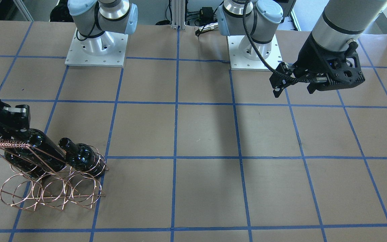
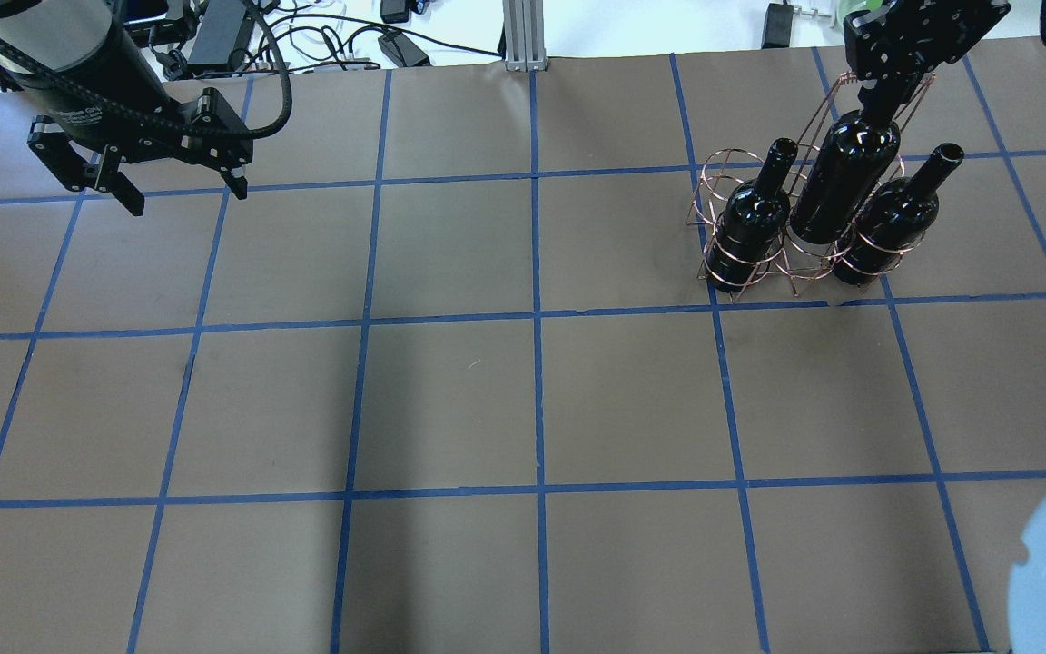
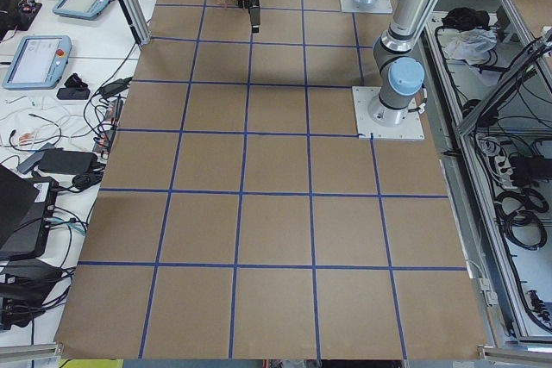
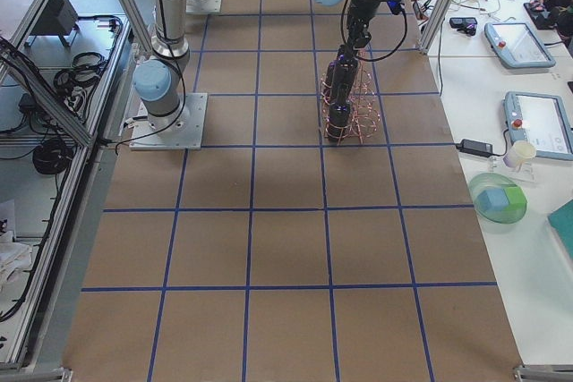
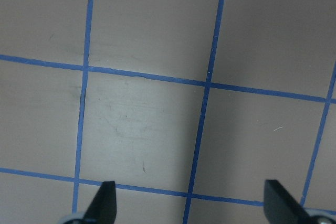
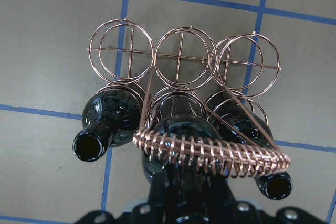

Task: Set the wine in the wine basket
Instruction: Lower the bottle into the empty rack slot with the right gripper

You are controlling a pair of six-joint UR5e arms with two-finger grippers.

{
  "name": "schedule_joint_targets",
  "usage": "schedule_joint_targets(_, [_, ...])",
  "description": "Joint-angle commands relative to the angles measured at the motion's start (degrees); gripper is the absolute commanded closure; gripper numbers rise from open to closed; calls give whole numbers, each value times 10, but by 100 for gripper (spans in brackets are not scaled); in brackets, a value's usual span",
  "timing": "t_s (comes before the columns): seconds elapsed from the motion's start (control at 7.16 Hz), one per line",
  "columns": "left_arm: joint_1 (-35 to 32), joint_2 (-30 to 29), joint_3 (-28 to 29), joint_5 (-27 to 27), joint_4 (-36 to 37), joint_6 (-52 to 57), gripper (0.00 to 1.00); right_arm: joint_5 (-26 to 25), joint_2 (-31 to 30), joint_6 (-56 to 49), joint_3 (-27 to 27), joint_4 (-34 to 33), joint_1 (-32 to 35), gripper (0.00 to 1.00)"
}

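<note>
Overhead: right end effector (image 2: 886, 95) clenched on the neck of the wine (image 2: 845, 177). Wine is upright in the basket (image 2: 714, 182) middle ring, sitting higher than two flanking bottles (image 2: 750, 227). Front: one flanking bottle mostly hidden behind wine. Right wrist: handle (image 6: 210, 153) crosses over wine. Left wrist: left end effector (image 5: 189, 184) released above tabletop (image 5: 147, 124).
</note>
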Motion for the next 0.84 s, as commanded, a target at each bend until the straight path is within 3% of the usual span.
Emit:
schedule_joint_targets(0.0, [-1, 0, -5, 9, 0, 0, 0, 0, -1, 0, 15, -15, 0, 86])
schedule_joint_targets(0.28, [-1, 2, -4, 8, 6, 1, 0, 2, 5, -3, 23, -28, 0, 86])
schedule_joint_targets(0.7, [-9, 18, 7, 20, 5, 5, 0, 1, 5, -9, 91, -103, 0, 85])
